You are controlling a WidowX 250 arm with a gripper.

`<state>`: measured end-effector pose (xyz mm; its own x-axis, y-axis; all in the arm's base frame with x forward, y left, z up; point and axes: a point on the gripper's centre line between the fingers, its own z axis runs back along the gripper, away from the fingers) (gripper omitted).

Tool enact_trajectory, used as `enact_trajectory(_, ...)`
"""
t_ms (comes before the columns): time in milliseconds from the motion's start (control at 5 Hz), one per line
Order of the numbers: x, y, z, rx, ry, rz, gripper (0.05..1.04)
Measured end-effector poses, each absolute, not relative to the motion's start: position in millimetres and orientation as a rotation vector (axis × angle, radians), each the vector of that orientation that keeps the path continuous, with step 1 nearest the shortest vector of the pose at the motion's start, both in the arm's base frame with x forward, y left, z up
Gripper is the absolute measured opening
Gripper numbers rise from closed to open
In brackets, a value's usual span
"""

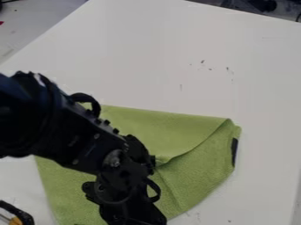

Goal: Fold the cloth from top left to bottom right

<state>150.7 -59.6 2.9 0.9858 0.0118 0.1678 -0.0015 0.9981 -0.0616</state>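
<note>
The green cloth (197, 178) lies on the white table in the lower middle of the camera view. Its upper right part is doubled over, with a loose flap edge running diagonally from the upper right corner down toward the arm. A dark tag sits at the cloth's right edge. The black gripper (132, 213) hangs over the lower part of the cloth at the bottom edge of the view, and the arm comes in from the left, covering the cloth's left and middle. Whether any cloth is held is hidden.
The white table (159, 57) extends above and to the right of the cloth, with small dark marks on its surface. A black and orange object (17, 216) is at the lower left corner. Dark items stand beyond the table's top right edge.
</note>
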Motion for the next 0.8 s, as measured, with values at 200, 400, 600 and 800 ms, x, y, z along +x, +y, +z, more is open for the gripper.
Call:
enact_trajectory(200, 150, -60, 3, -0.054, -0.169, 0.002, 0.116)
enact_trajectory(400, 149, -59, 4, -0.033, -0.15, -0.008, 0.056)
enact_trajectory(600, 167, -60, 24, 0.01, -0.104, -0.086, 0.053)
enact_trajectory(800, 214, -50, 50, 0.076, -0.025, -0.263, 0.053)
